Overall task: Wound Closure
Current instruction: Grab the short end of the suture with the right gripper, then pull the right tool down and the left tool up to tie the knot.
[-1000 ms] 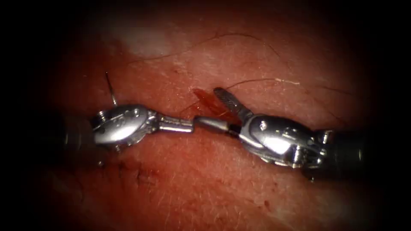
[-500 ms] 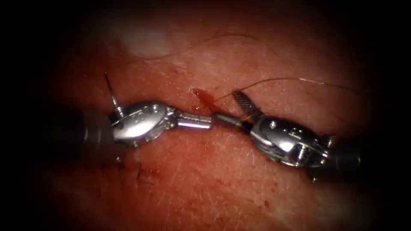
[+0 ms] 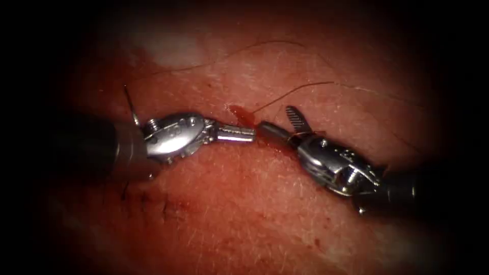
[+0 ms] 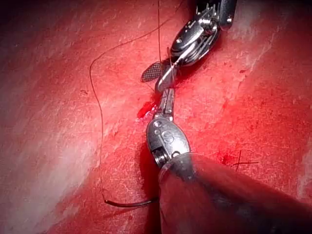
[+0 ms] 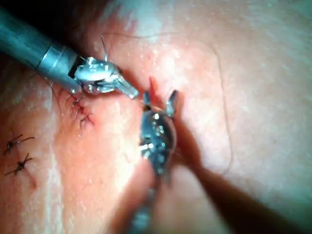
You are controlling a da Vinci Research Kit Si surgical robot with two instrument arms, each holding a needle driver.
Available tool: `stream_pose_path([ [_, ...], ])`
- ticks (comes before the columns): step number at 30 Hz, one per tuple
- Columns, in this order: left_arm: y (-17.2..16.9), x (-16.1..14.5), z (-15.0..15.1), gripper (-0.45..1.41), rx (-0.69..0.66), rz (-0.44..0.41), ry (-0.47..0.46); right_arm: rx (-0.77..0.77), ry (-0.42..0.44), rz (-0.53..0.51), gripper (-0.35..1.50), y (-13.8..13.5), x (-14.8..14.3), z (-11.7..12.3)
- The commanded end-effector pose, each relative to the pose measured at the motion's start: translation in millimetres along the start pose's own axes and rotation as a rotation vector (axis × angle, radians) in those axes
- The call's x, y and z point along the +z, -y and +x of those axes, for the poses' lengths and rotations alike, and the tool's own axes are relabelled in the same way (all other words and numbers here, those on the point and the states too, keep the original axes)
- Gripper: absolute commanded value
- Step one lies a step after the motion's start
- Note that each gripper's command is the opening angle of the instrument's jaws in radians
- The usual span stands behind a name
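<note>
Jaws of the left arm's needle driver (image 3: pixel 245 133) are pressed together. Whether a strand is pinched between them I cannot tell; no needle is in them. Their tip points right and nearly meets the right arm's needle driver (image 3: pixel 275 120), whose jaws stand spread, one raised and one lying low toward the left tip. They grip nothing. The thread (image 3: pixel 305 86) crosses close to the hinge of those spread jaws, then arcs up and away to the right over the tissue (image 3: pixel 254 214).

The two tips meet just right of the cut (image 3: pixel 239 111), a short slit with red fluid (image 4: pixel 144 110) in it. The curved needle (image 4: pixel 129 204) lies loose, well left of the cut beside the left shaft, held by neither tool. It looks to be resting on the surface rather than in the tissue, its thread trailing off in a long loop. Finished stitches (image 5: pixel 80 111) sit further left along the line.

This reads as thread handling at the cut. To do it well, the right jaws should take the strand alone, clear of skin and of the left tip. Tension should stay gentle so the thread does not saw at the slit's edge, and the loose needle should stay in sight.
</note>
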Motion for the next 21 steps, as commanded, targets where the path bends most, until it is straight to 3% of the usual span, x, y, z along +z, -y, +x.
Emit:
stream_pose_path([
  [1,-0.3,0.5,-0.8,-0.45,-0.002,-0.004,0.000,0.008,0.004,-0.002,0.66,0.2,0.6,-0.9],
  [9,-0.5,0.5,-0.8,-0.45,-0.003,-0.003,0.003,0.037,0.028,-0.017,0.54,-0.3,1.8,-1.9],
  [12,-0.5,0.6,-0.8,-0.45,-0.003,-0.002,0.003,0.043,0.037,-0.001,0.32,-0.1,2.0,-1.9],
  [16,-0.7,0.6,-0.8,-0.45,-0.003,-0.002,0.009,0.045,0.053,0.042,-0.35,0.5,2.1,-1.9],
  [21,-0.9,0.4,-0.6,-0.45,-0.005,-0.004,0.014,0.035,0.059,0.059,-0.35,0.7,1.6,-1.7],
])
